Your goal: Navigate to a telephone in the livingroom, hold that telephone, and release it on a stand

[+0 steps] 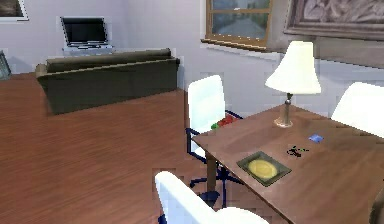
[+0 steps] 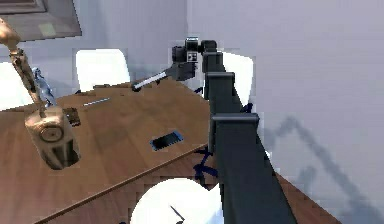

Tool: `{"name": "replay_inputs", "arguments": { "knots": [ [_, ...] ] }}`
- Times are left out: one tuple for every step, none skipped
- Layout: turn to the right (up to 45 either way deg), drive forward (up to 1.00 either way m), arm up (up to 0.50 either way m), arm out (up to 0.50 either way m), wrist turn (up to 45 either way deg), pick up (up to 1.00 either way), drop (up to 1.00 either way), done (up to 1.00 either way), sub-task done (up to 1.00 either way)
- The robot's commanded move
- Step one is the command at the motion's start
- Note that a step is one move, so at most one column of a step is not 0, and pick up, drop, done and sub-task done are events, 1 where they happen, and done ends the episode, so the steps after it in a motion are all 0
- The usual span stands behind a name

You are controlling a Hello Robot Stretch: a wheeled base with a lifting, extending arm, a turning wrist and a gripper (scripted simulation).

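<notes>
A flat dark slab with a grey-blue face, shaped like a telephone [image 2: 165,140], lies on the brown wooden table [image 2: 120,150]. My arm rises from the arm side view's bottom edge over the table's right end. The gripper [image 2: 145,83] points left above the table's far edge, up and away from the slab. I cannot tell whether it holds anything. On the same table [image 1: 340,175] in the forward view lie a small blue thing [image 1: 316,138] and a small dark thing [image 1: 295,152]. A pale stand [image 1: 85,48] with a television on it is by the far wall.
A lamp [image 1: 293,75] with a white shade stands on the table. White chairs [image 1: 208,105] [image 2: 100,68] ring the table. A plate on a dark mat [image 1: 264,168] lies near its front. A dark sofa [image 1: 105,80] faces open wooden floor.
</notes>
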Motion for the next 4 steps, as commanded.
{"name": "replay_inputs", "arguments": {
  "knots": [
    [0.0, 0.0, 0.0, 0.0, -45.0, 0.0, 0.0, 0.0, 0.0],
    [0.0, 0.0, 0.0, 0.0, -39.0, 0.0, 0.0, 0.0, 0.0],
    [0.0, 0.0, 0.0, -0.46, 0.0, 0.0, 0.0, 0.0, 0.0],
    [45.0, 0.0, 0.0, 0.0, 0.0, 0.0, 0.0, 0.0, 0.0]
  ]
}}
